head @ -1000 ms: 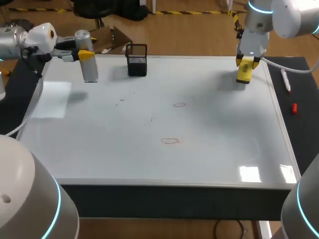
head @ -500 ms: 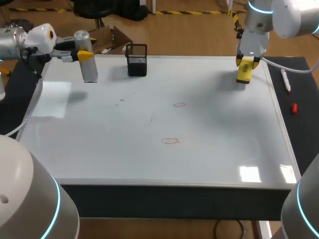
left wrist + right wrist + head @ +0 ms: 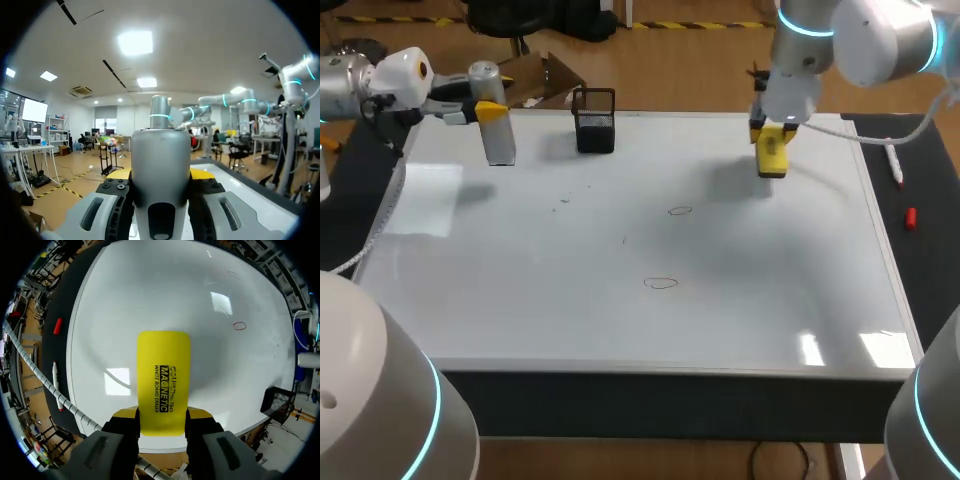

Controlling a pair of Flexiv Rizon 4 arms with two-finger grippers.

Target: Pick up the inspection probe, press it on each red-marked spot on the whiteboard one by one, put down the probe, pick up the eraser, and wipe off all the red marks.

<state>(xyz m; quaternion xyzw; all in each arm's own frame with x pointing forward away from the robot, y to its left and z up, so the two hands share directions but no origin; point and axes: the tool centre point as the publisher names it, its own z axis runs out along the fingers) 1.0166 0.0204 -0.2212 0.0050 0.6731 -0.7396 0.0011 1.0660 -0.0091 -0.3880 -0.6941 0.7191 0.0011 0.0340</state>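
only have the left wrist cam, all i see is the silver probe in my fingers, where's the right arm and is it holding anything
Observer: The right gripper is shut on the yellow eraser, over the far part of the whiteboard, right of its middle.
Operator: any red marks on the board
Observer: Two: the far mark near the middle and the near mark closer to the robot. The eraser is on neither.
Operator: where's my probe on the board
Observer: The left gripper holds the probe upright at the whiteboard's far left corner, with a black mesh holder to its right.
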